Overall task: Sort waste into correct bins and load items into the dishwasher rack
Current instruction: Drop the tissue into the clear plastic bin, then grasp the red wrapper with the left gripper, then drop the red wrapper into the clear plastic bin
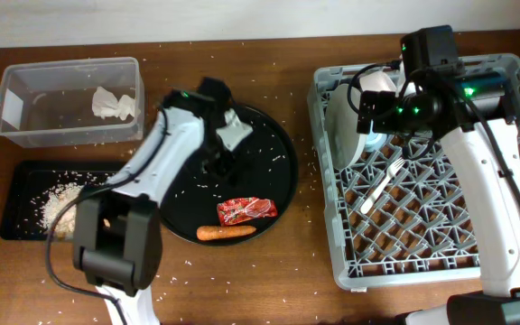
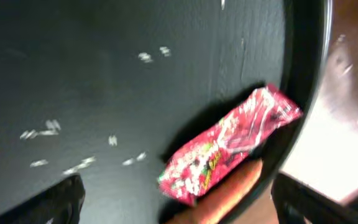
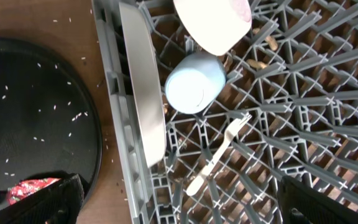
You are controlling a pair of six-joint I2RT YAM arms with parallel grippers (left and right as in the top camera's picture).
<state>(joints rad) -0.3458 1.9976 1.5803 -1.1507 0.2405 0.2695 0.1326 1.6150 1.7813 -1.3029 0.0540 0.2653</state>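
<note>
Above the round black tray (image 1: 278, 194), the left gripper (image 2: 178, 186) hovers open-jawed over the red wrapper (image 2: 229, 149); right gripper (image 3: 179, 190), jaws likewise apart, hangs over the dishwasher rack (image 1: 441, 244).

On the brown table (image 1: 278, 280) sit a clear tub (image 1: 61, 135), shallow black tray (image 1: 25, 181), round tray (image 1: 273, 167), grey rack (image 1: 404, 244).

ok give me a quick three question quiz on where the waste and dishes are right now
1. True or false: the crumpled white napkin lies in the clear plastic rectangular tub.
2. What lies on the large round black tray? A) red crinkled wrapper and orange carrot B) a metal spoon C) nothing
3. How many dishes sit in the grey plastic lattice rack?
Key: 1 true; 2 A; 3 four: pale grey-green round plate, white bowl, light-blue cup, white plastic fork.
</note>
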